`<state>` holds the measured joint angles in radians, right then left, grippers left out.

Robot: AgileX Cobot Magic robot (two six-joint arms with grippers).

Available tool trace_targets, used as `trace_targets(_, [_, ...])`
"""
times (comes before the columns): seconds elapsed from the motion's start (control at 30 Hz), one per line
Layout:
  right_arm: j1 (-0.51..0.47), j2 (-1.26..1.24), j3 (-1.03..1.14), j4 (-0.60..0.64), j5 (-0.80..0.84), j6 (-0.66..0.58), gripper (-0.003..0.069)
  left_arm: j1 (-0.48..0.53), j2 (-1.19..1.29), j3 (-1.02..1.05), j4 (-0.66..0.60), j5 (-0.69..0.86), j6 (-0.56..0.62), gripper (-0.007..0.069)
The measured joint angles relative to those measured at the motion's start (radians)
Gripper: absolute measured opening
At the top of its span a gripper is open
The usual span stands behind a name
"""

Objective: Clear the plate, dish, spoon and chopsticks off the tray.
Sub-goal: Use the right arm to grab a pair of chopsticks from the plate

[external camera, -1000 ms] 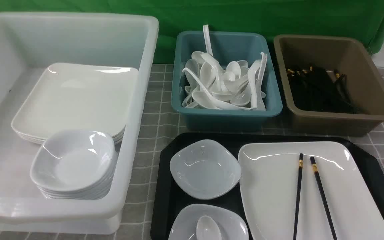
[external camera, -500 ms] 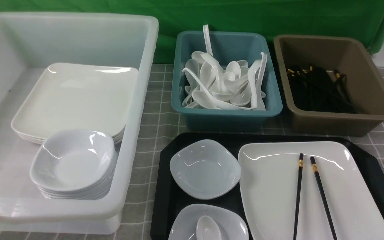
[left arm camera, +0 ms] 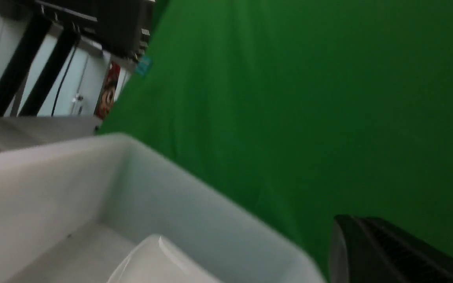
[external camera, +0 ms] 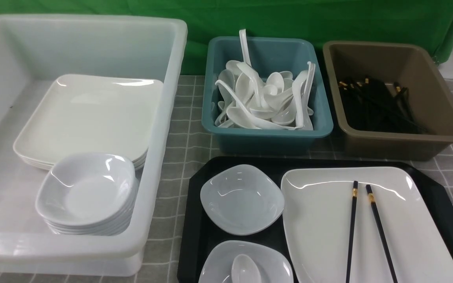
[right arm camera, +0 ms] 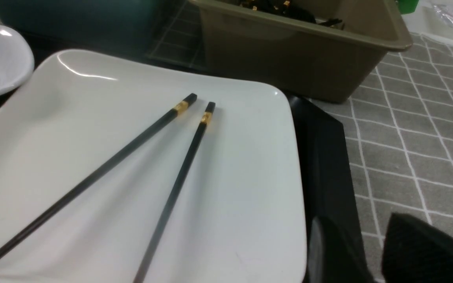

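Right tool (right arm camera: pixel 362 228) hangs low over the right edge of the tray (external camera: pixel 199 236), tips spread and empty. Left tool (left arm camera: pixel 352 243), pressed together, points across the white tub (external camera: pixel 167 118). The tray carries the plate (external camera: pixel 321 220), with the chopsticks (external camera: pixel 351 232) lying on it. Beside the plate is the dish (external camera: pixel 275 263), cradling the spoon (external camera: pixel 246 271).

The front view looks forward and downward from the robot's side, taking in the white tub (external camera: pixel 159 118) at left, the brown tub (external camera: pixel 427 70) far right and the black tray (external camera: pixel 193 236) nearest. The right wrist view hangs low and close over the plate (right arm camera: pixel 230 204) and chopsticks (right arm camera: pixel 172 196), facing the brown tub; the front view shares all three. The left wrist view, tilted and blurred, faces the green backdrop (left arm camera: pixel 289 98) across the white tub's rim
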<state>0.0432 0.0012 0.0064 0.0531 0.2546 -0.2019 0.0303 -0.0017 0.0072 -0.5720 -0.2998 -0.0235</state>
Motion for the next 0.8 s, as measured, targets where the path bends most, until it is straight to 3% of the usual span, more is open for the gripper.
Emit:
trace_targets(0.2, [0.0, 0.0, 0.0, 0.0, -0.024, 0.0, 0.024, 0.0, 0.0, 0.0, 0.051, -0.154, -0.079, 0.0022])
trace_targets(0.3, [0.0, 0.0, 0.0, 0.007, -0.039, 0.011, 0.024, 0.0, 0.0, 0.0, 0.086, -0.266, -0.228, 0.0022])
trace_targets(0.37, [0.0, 0.0, 0.0, 0.058, -0.097, 0.098, 0.024, 0.0, 0.0, -0.005, 0.1, -0.338, -0.349, 0.0022])
trace_targets(0.43, [0.001, 0.0, 0.0, 0.131, -0.205, 0.261, 0.024, 0.0, 0.0, -0.058, 0.109, -0.336, -0.409, 0.0022])
trace_targets(0.5, [0.002, 0.0, 0.0, 0.186, -0.335, 0.489, 0.024, 0.0, 0.024, -0.186, 0.139, -0.253, -0.438, 0.0022])
trace_targets(0.57, [0.002, 0.0, 0.0, 0.199, -0.393, 0.583, 0.024, 0.0, 0.05, -0.274, 0.177, -0.184, -0.439, 0.0022])
trace_targets(0.6, [0.002, 0.0, 0.0, 0.21, -0.468, 0.681, 0.024, 0.0, 0.108, -0.403, 0.265, -0.076, -0.441, 0.0022])
trace_targets(0.63, [0.001, 0.0, 0.0, 0.215, -0.511, 0.716, 0.024, 0.0, 0.144, -0.454, 0.317, -0.03, -0.449, 0.0022])
trace_targets(0.7, [0.001, 0.0, 0.0, 0.221, -0.638, 0.777, 0.024, 0.0, 0.262, -0.661, 0.436, 0.221, -0.474, 0.0022])
trace_targets(0.8, [0.001, 0.0, 0.0, 0.223, -0.776, 0.806, 0.024, 0.0, 0.435, -0.901, 0.475, 0.574, -0.422, 0.0022])
